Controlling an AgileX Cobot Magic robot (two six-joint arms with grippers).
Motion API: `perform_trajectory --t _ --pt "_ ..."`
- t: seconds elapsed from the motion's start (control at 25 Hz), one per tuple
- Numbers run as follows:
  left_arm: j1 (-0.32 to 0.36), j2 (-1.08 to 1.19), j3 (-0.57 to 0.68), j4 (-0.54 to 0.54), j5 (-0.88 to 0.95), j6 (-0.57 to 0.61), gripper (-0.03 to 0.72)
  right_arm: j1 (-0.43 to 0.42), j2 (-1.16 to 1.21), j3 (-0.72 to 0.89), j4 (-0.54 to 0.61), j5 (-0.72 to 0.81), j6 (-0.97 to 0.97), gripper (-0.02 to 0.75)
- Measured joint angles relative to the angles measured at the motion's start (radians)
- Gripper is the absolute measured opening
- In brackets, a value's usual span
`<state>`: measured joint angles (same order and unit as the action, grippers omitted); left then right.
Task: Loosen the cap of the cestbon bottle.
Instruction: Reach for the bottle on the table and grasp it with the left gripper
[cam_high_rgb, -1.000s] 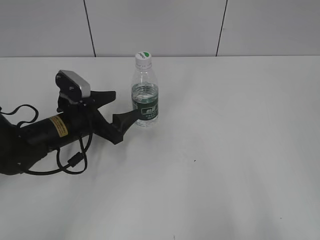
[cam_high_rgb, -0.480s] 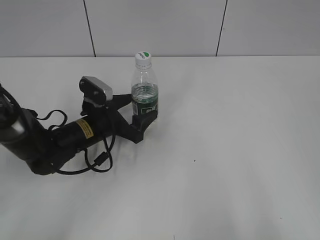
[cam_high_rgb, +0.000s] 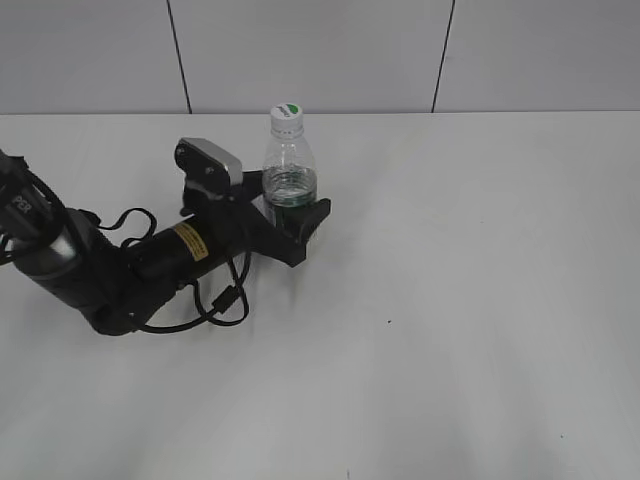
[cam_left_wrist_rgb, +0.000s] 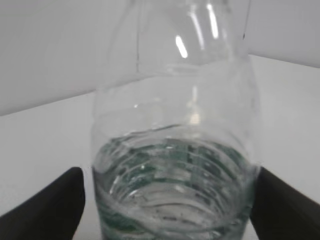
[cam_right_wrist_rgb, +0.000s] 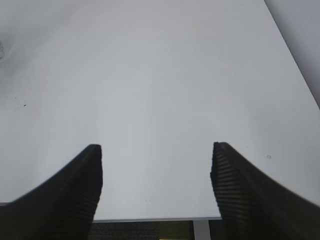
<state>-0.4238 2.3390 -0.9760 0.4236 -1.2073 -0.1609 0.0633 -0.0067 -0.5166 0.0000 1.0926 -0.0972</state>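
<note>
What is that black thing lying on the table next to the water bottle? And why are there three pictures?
That black thing is a robot arm, ending in a two-fingered claw, the left gripper. Its fingers sit on either side of a small clear plastic water bottle with a dark green label, which stands on the white table. It is not squeezing yet. The bottle's little round white cap is still on.

One picture comes from a camera watching the table. One comes from the left arm's wrist, so the bottle looks huge. The last comes from the other arm's wrist: its right gripper is open, holding nothing.
</note>
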Motion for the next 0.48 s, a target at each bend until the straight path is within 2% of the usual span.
perform_trajectory --t 0.12,0.48 --pt "0.000 0.000 -0.002 -0.033 0.000 0.000 0.590 0.000 0.000 0.000 0.000 0.000 0.000 0.521" --pt "0.000 0.000 -0.002 -0.038 0.000 0.000 0.580 0.000 0.000 0.000 0.000 0.000 0.000 0.521"
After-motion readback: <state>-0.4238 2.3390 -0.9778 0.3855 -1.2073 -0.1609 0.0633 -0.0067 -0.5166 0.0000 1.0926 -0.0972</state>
